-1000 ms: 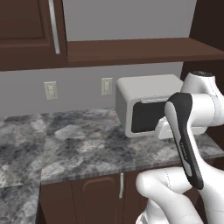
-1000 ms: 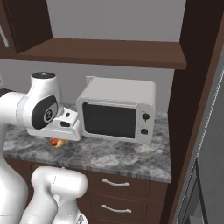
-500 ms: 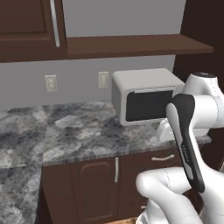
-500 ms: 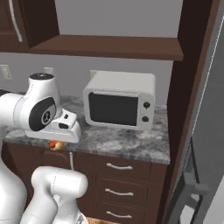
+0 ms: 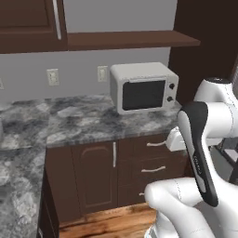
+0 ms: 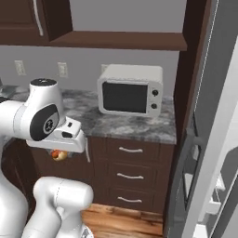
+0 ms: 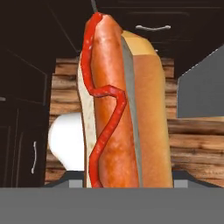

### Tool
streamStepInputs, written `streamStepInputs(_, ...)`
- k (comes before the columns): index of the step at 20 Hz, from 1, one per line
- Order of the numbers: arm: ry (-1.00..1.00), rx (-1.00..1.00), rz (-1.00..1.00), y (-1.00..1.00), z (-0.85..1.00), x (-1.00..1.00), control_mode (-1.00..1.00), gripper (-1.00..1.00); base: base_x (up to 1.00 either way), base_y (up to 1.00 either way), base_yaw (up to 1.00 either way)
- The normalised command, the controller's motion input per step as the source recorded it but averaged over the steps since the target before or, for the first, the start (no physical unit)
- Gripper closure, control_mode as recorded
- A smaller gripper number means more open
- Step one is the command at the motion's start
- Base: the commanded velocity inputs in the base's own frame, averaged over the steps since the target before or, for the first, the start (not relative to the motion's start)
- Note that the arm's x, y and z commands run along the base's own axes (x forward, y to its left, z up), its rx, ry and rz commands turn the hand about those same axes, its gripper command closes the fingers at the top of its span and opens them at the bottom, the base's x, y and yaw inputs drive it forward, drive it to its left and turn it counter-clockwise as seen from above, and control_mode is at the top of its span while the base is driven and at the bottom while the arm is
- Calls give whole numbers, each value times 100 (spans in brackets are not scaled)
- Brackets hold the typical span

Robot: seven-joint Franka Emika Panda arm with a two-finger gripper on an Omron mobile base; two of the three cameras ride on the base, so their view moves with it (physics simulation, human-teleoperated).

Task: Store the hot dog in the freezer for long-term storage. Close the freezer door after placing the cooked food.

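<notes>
- The tall light-grey two-door fridge (image 6: pixel 218 93) fills the right edge of the right base view; its narrow light-grey freezer door (image 6: pixel 197 135), with a dark-framed recessed dispenser, stands swung open toward the camera, with white freezer shelves (image 6: pixel 216 186) just visible behind it.
- Dark brown wooden base cabinets (image 5: pixel 116 162) run under the worktop, with a cupboard door on the left and a stack of drawers with pale bar handles on the right.
- The mottled grey stone worktop (image 5: pixel 79 123) runs along the grey wall and turns a corner at the left of the left base view.
- A dark brown wall shelf (image 5: pixel 125 39) hangs above the worktop, beside a dark upper cabinet (image 5: pixel 28 23).
- A boxy white microwave with a dark window (image 5: pixel 144 87) sits on the worktop near the tall dark panel beside the fridge.
- Light wooden plank floor (image 5: pixel 107 221) shows below the cabinets.
- The end effector (image 6: pixel 59 154) hangs low under the white hand, in front of the cabinet fronts and well left of the freezer; its jaws are clamped on the hot dog.
- The hot dog, a tan bun with a red-brown sausage and a wavy red sauce line (image 7: pixel 118 105), stands lengthwise up the hand view, held above the floor.
</notes>
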Motion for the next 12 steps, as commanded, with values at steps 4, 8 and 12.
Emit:
streamStepInputs(4, 0, 0, 0, 0, 0, 0, 100, 100, -81, -6, -9)
streamStepInputs(8, 0, 0, 0, 0, 0, 0, 100, 100, -87, -14, -7)
streamStepInputs(12, 0, 0, 0, 0, 0, 0, 100, 100, -65, -32, -4)
